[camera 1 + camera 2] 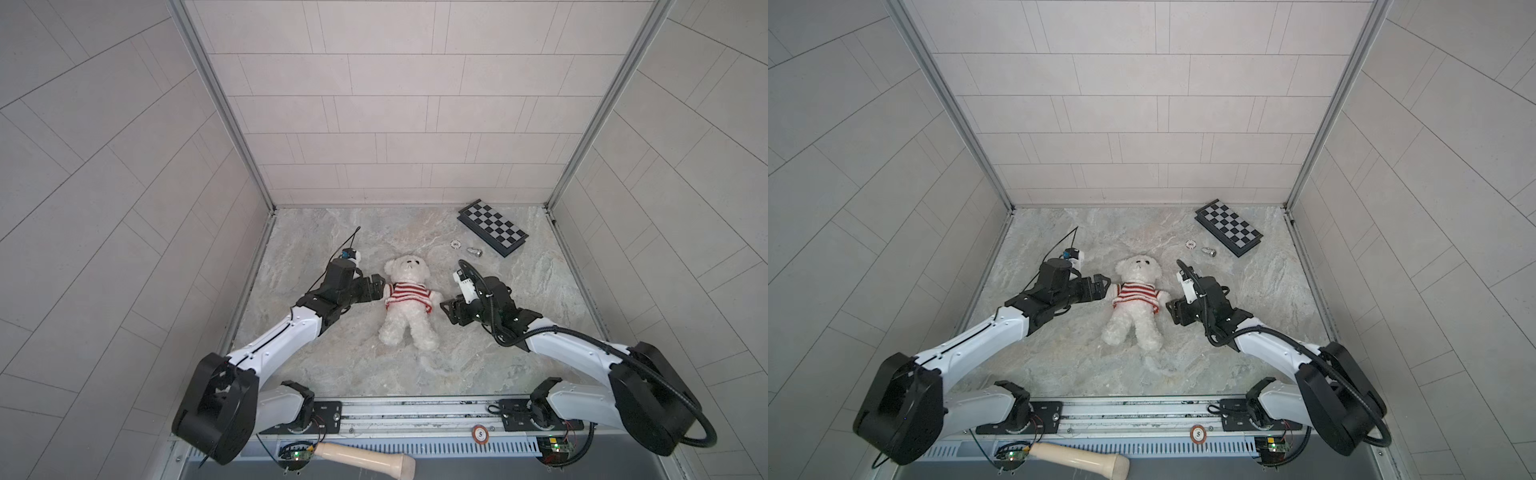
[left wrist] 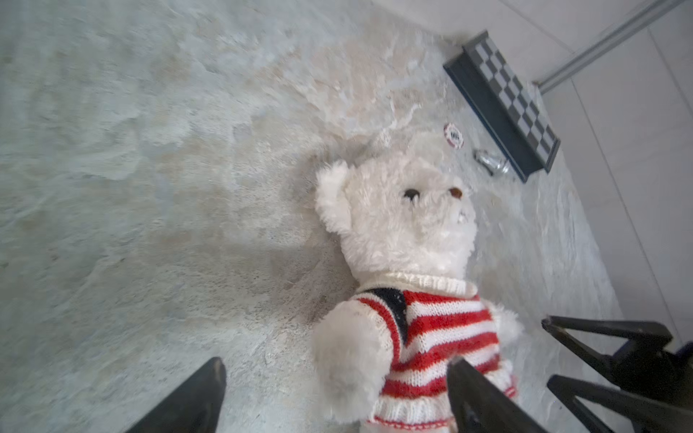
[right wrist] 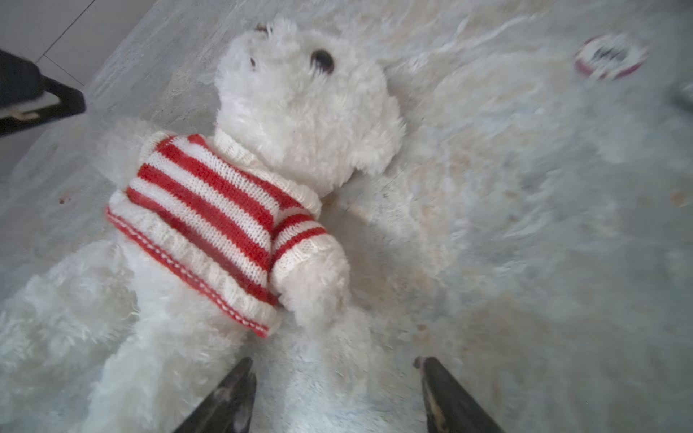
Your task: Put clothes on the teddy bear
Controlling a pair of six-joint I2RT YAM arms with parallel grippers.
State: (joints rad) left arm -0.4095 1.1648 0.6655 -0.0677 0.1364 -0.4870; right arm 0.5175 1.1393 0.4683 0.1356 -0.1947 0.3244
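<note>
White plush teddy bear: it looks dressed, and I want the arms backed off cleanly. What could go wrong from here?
1. The left gripper has its open jaws either side of an arm of the fluffy white teddy bear, close to the red-and-white striped knit sweater. Pulling back carelessly could snag the knit and drag it.
2. The right gripper, open too, sits close to the other sleeve. A sideways move might nudge the bear.

A robotics laboratory test cell is indicated. The marble-patterned tabletop (image 1: 353,365) is enclosed on three sides by tile-patterned panels (image 1: 374,104), which are joined by aluminium corner profiles (image 1: 224,108). The left arm (image 1: 274,336) and the right arm (image 1: 569,345) are mounted on a metal rail (image 1: 415,413) at the front edge. Below the rail, exposed circuit boards (image 1: 555,446) are fitted with green lights lit and loose wiring.
</note>
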